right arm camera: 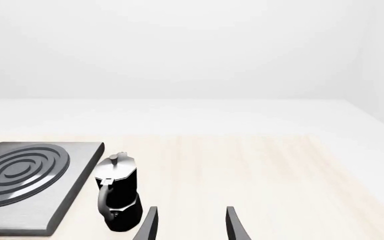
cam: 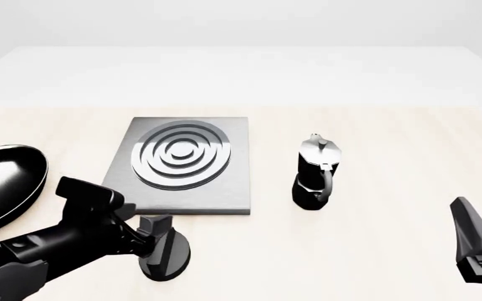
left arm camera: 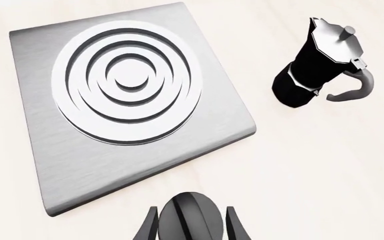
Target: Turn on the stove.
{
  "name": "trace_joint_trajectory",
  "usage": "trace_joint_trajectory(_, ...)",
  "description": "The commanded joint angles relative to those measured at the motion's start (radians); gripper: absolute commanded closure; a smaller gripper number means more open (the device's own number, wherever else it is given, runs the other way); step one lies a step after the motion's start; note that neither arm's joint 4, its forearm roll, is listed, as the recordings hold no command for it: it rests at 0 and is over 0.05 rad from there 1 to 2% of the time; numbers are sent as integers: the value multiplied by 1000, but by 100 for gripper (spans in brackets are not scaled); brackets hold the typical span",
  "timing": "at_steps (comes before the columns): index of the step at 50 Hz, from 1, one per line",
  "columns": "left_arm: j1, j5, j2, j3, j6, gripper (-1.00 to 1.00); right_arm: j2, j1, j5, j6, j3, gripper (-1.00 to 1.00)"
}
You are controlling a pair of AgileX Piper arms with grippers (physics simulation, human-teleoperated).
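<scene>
Black frying pan (cam: 2, 188) front view only; left claw (left arm camera: 192, 225) straddles knob (left arm camera: 190, 217)

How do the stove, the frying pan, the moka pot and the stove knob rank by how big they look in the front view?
Largest to smallest in the front view:
1. stove
2. frying pan, though the frame edge cuts it off
3. moka pot
4. knob, partly hidden by the left gripper and nearer the camera, so it's close to the moka pot.
</scene>
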Motion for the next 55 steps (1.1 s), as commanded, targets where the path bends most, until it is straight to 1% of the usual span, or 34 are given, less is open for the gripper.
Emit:
trace_joint_trajectory(1,-9,-57,62,17,-6,-100,5,1,-5,1,0,-100)
trace_joint_trajectory(17,-12,-123,138,42,-28,-100,-10,-1,6,1,0,-100)
trace_joint_trajectory(29,-9,-154,178,40,-21,-100,-5,-1,1,7,0,-100)
trace_joint_trajectory(55,-21,-221,258,47,-38,-100,0,-1,-3,7,0,-100)
